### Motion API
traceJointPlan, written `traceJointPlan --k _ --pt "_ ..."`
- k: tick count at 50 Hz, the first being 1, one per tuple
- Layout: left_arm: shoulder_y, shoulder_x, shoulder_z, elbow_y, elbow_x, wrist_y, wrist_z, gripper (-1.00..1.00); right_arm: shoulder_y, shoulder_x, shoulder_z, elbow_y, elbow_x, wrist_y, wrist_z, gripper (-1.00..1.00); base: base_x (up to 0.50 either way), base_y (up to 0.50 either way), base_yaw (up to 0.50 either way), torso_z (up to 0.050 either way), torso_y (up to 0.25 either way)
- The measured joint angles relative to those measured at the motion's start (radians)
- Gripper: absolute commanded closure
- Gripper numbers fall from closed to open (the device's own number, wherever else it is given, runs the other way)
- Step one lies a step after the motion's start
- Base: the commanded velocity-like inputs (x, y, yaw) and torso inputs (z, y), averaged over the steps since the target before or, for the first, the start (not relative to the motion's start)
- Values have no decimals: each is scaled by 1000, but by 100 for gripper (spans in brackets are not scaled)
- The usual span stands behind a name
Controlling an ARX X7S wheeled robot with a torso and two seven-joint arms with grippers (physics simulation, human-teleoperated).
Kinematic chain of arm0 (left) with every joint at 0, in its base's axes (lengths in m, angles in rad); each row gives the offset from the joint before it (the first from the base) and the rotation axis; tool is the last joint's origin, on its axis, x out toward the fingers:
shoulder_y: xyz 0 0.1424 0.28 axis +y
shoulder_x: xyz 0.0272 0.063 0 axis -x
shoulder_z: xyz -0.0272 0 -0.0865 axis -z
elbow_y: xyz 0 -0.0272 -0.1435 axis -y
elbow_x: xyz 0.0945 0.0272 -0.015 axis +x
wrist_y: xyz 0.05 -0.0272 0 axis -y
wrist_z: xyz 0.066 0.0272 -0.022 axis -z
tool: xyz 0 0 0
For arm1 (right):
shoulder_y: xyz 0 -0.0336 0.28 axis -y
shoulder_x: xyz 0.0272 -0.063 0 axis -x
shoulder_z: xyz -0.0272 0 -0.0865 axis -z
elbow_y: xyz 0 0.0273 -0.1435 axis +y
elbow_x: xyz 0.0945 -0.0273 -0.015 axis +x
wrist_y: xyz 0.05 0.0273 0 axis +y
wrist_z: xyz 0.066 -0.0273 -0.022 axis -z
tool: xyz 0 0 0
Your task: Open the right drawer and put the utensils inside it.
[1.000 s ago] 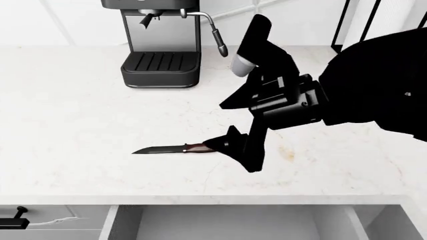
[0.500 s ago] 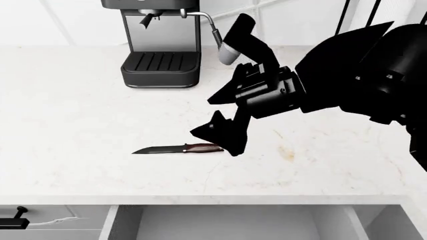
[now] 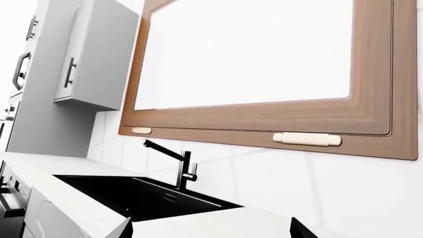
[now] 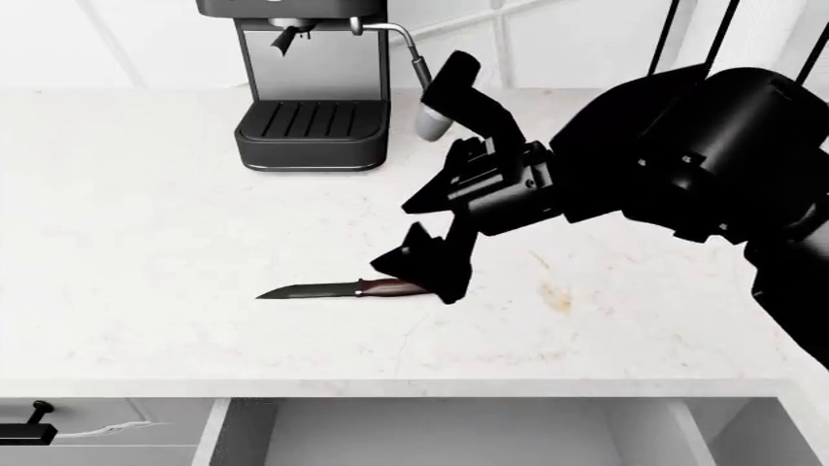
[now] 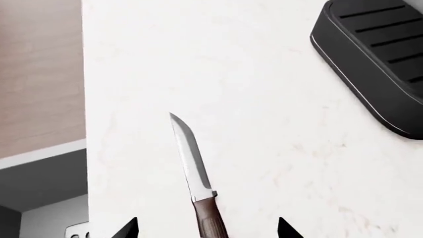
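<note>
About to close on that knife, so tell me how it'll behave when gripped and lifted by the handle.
The knife looks rigid, so it should not flop. It lies flat on the smooth counter and may slide or spin if nudged before the open right gripper closes. Held only by the wooden handle, the longer blade could tip downward.

Lying flat on the worktop (image 4: pixel 155 243) ahead of the coffee machine (image 4: pixel 311 87), knife (image 4: pixel 344 289); sitting below the front edge, drawer (image 4: pixel 467 432).

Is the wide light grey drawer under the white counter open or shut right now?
Open. In the head view the wide light grey drawer is pulled out below the white counter edge, its pale inside showing, with nothing visible in it.
</note>
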State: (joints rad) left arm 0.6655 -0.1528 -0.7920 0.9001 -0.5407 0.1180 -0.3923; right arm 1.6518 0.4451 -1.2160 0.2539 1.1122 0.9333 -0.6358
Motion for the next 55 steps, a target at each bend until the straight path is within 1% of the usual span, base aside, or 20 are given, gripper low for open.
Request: traceJointPlan --k 19,41,55 --pt "-1 0 2 0 7 -2 -1 -100 -29 -46 -33 69 -45 -46 -44 -100 0 0 0 0 0" --pt "-4 -2 9 -3 16 -6 -3 -100 -52 -43 -76 98 -72 -39 -70 -100 0 0 0 0 0" --pt "-4 -3 10 -6 19 -6 -3 -100 -72 -62 -93 146 -104 -74 -82 -100 0 0 0 0 0"
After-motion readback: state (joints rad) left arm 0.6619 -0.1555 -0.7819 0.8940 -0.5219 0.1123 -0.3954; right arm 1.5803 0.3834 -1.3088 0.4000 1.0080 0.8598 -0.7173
